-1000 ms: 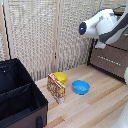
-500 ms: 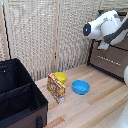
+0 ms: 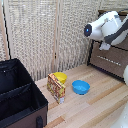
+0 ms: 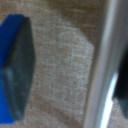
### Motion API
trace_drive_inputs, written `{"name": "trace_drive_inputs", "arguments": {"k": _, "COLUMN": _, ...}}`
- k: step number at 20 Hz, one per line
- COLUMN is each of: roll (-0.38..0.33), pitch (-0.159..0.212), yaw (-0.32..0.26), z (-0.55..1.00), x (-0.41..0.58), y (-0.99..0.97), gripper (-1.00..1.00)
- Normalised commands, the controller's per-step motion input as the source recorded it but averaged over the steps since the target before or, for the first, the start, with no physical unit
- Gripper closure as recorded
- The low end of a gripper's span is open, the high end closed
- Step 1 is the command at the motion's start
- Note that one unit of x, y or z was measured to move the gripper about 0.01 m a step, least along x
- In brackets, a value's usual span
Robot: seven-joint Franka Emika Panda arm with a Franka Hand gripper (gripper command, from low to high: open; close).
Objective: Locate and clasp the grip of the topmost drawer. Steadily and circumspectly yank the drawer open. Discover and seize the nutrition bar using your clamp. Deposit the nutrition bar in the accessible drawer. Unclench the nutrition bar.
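Observation:
The dark brown dresser stands at the exterior view's right. Its topmost drawer [image 3: 119, 46] is largely hidden behind my white arm. My clamp [image 3: 105, 46] is right at that drawer's front. In the wrist view the clamp [image 4: 70, 75] is open, and the silver bar [image 4: 100, 65] runs between a blue-tipped finger [image 4: 17, 70] and a dark finger at the frame edge. The bar sits much closer to the dark finger. The nutrition bar [image 3: 56, 87], orange and yellow, stands upright on the wooden surface, far from the clamp.
A yellow bowl [image 3: 60, 77] sits just behind the packet and a blue bowl [image 3: 80, 87] beside it. A black open box [image 3: 17, 97] fills the exterior view's left. A lower drawer [image 3: 112, 61] with its own silver bar shows under the arm. A slatted screen stands behind.
The arm has dipped slightly toward the dresser front. The packet and bowls have not moved.

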Motion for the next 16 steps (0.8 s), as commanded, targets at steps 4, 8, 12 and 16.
{"name": "trace_drive_inputs", "arguments": {"k": 4, "roll": 0.110, "pitch": 0.047, "yaw": -0.038, "z": 0.19, "x": 0.031, "y": -0.09, "gripper": 1.00}}
{"name": "trace_drive_inputs", "arguments": {"k": 8, "roll": 0.161, "pitch": 0.077, "yaw": -0.079, "z": 0.23, "x": 0.202, "y": 0.17, "gripper": 1.00}}
{"name": "trace_drive_inputs", "arguments": {"k": 12, "roll": 0.161, "pitch": 0.048, "yaw": -0.067, "z": 0.14, "x": 0.169, "y": 0.72, "gripper": 1.00}}
{"name": "trace_drive_inputs", "arguments": {"k": 16, "roll": 0.231, "pitch": 0.038, "yaw": -0.057, "z": 0.19, "x": 0.144, "y": 0.70, "gripper": 1.00}}
